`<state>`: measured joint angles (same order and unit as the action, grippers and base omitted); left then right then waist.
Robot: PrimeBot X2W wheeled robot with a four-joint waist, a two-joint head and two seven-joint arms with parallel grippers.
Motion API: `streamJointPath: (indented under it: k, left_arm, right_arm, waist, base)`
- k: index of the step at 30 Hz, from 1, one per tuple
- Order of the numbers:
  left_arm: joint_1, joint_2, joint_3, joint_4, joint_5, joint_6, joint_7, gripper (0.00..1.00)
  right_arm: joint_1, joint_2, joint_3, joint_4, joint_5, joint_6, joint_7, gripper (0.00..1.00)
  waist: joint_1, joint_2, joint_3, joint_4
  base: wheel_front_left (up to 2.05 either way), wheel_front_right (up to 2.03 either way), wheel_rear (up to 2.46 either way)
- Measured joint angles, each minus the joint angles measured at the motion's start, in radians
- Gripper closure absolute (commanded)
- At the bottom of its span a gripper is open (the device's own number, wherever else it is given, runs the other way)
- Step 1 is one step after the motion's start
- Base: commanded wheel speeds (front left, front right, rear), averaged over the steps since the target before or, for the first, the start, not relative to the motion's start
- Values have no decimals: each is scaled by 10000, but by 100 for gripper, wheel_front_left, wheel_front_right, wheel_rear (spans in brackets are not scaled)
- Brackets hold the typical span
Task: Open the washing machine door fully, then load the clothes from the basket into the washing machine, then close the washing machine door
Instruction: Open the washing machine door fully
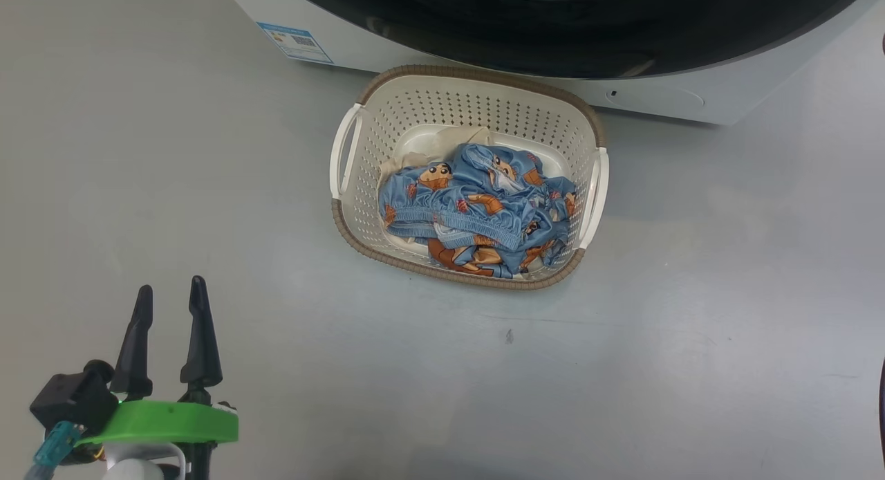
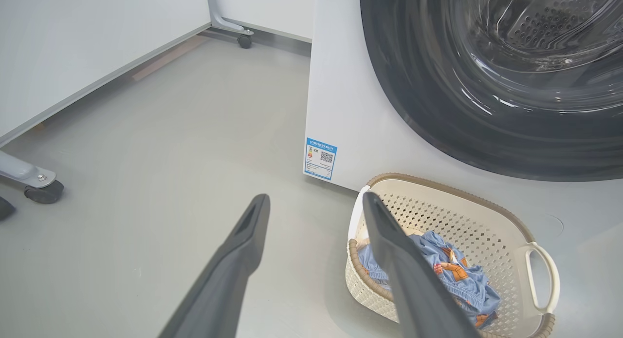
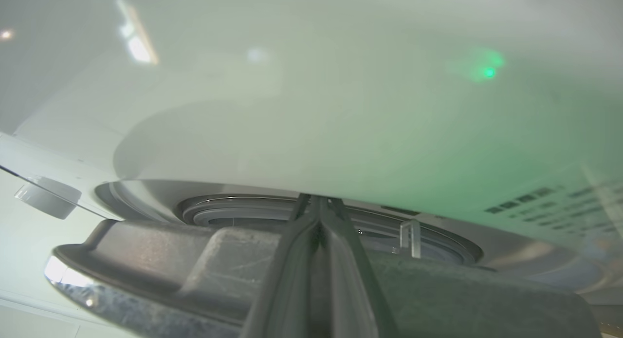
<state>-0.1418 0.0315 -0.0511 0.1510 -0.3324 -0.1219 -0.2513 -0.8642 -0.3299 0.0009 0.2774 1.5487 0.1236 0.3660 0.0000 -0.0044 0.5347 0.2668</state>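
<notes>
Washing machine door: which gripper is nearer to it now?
Right. The right gripper, jaws shut, lies along the rim of the washing machine door. The left gripper hangs open over the floor, left of the basket.

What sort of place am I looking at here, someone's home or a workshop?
Probably a laundry corner staged in a lab: a big white front-loading washing machine, a cream perforated plastic basket of light-blue printed clothes, and white partition panels on castors.

Grey floor (image 1: 138, 155) w/ small dark mark (image 1: 509, 337). Black caster (image 2: 44, 192) at left, 2nd caster (image 2: 245, 40) farther back. Both sit under white panels (image 2: 73, 46).
</notes>
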Motion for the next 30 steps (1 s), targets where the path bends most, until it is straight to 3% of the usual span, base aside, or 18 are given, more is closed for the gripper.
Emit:
streamJointPath:
  k: [30]
  left_arm:
    - [-192, 0, 42, 19, 2, 0, 0, 0]
  right_arm:
    - [-13, -81, 328, 343, 284, -2, 732, 100]
  waist:
    - [0, 0, -216, -233]
  base:
    - [0, 0, 0]
